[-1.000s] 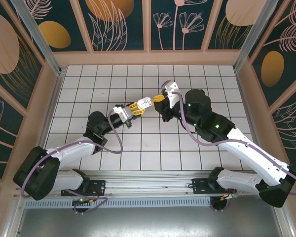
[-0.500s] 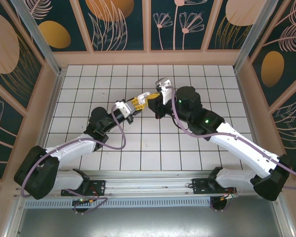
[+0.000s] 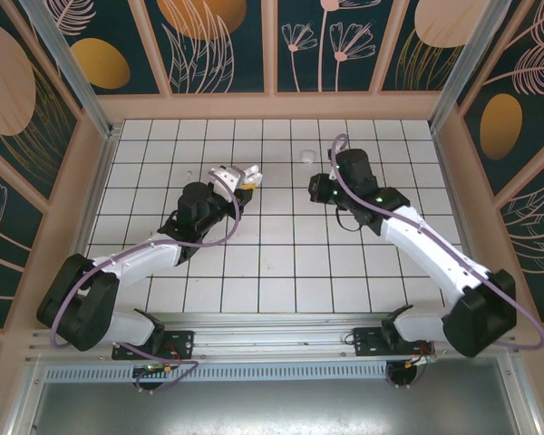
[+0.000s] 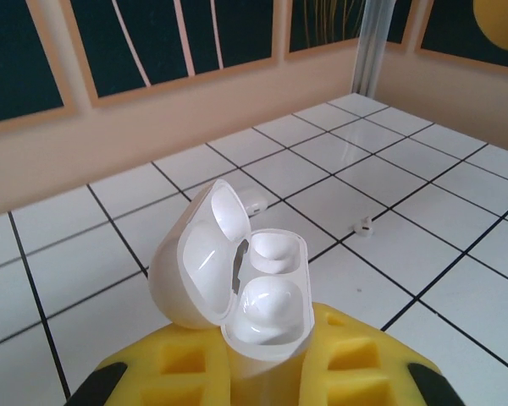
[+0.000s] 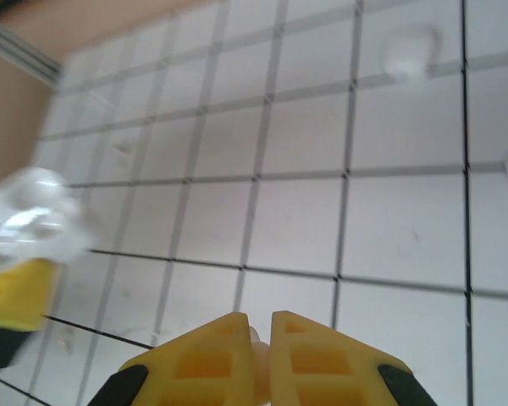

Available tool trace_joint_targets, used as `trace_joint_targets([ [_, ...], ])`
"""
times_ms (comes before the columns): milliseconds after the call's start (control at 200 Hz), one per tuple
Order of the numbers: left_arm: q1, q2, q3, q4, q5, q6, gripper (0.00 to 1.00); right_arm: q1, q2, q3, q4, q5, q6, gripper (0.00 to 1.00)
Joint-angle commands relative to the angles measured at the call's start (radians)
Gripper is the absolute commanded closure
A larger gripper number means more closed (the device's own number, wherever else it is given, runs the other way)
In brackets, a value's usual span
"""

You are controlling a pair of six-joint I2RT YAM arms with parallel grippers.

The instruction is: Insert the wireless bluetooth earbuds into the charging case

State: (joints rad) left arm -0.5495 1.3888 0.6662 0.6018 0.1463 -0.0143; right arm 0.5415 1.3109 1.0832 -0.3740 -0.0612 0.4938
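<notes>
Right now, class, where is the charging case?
The charging case sits left of centre in the top view, over the far half of the tiled table, clamped with its lid open in the left gripper.

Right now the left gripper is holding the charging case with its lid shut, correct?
Not quite: the lid is open, not shut. The left wrist view shows the left gripper holding the charging case with the lid swung back and its two wells exposed.
</notes>
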Motion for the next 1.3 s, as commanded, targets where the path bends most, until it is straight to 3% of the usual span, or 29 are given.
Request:
trace_joint_targets([
  [0,0.001,0.003,0.018,-0.038,-0.004,-0.056,1.00,-0.027,0.101,-0.011,-0.114,-0.027,0.065,0.95],
  [370,0.000,-0.021,-0.015,-0.070,-0.002,-0.060,1.00,-0.018,0.490,0.157,-0.352,0.217,0.070,0.96],
  [666,0.001,-0.073,-0.046,-0.098,-0.036,-0.026,1.00,0.047,0.679,0.261,-0.462,0.344,0.118,0.96],
  [741,0.003,-0.084,-0.054,-0.102,-0.043,-0.020,1.00,0.065,0.695,0.280,-0.471,0.332,0.125,0.92],
  [961,0.002,-0.102,-0.070,-0.102,-0.049,-0.018,1.00,0.117,0.661,0.283,-0.433,0.222,0.159,0.68],
  [1291,0.003,-0.116,-0.078,-0.111,-0.044,-0.017,1.00,0.147,0.554,0.303,-0.399,0.127,0.184,0.62],
])
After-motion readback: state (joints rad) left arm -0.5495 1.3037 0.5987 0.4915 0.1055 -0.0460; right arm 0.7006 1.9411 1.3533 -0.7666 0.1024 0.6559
